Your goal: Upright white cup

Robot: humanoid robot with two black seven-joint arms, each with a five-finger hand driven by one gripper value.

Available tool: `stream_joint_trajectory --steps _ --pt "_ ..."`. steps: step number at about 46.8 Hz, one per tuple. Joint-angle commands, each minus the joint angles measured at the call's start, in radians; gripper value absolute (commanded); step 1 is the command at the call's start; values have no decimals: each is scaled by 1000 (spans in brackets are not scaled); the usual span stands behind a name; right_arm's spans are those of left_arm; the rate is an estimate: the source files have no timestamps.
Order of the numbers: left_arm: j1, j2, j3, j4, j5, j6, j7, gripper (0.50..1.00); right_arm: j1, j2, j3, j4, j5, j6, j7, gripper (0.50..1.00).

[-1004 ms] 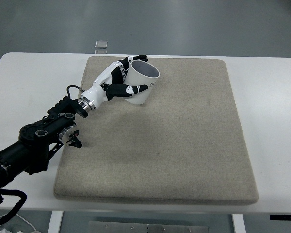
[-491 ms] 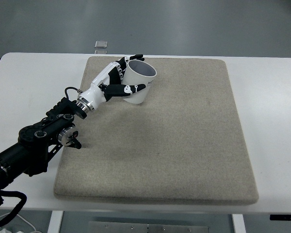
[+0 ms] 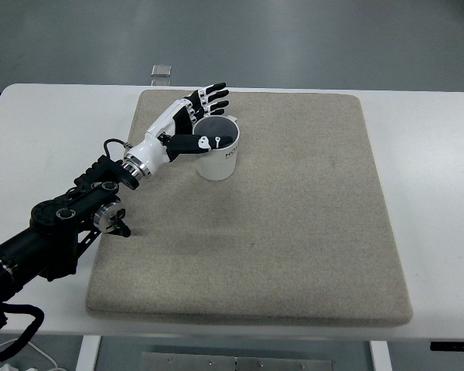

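The white cup [image 3: 220, 157] stands upright on the beige mat [image 3: 294, 224], near its far left corner, with its mouth facing up. My left hand [image 3: 209, 119] is right at the cup's left side. Its four fingers [image 3: 210, 98] are spread out straight behind the rim and do not touch the cup. The thumb [image 3: 203, 142] lies across the front of the rim. The black left arm [image 3: 66, 216] reaches in from the lower left. The right arm is out of view.
The mat covers most of the white table [image 3: 54, 131]. A small grey object [image 3: 162, 71] lies at the table's far edge, behind the mat's far left corner.
The cup was tilted in my left hand's grasp; now it stands upright on the mat, slightly lower. The fingers have opened and spread away from its far side.
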Motion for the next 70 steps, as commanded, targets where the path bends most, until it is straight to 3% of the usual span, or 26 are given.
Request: stream_joint_trajectory --steps 1,23,36,56,70 --pt "-1 0 -2 -1 -3 0 0 964 0 0 0 0 -1 0 0 930" --pt "-43 0 -52 -10 -12 1 0 988 0 0 0 0 1 0 0 930" --pt "-132 -17 -57 45 -169 8 0 988 0 0 0 0 -1 -1 0 930" --pt "-150 -57 -64 88 -284 9 0 988 0 0 -1 0 1 0 0 930" --pt "-173 -58 -69 148 -385 80 0 984 0 0 0 0 -1 0 0 930"
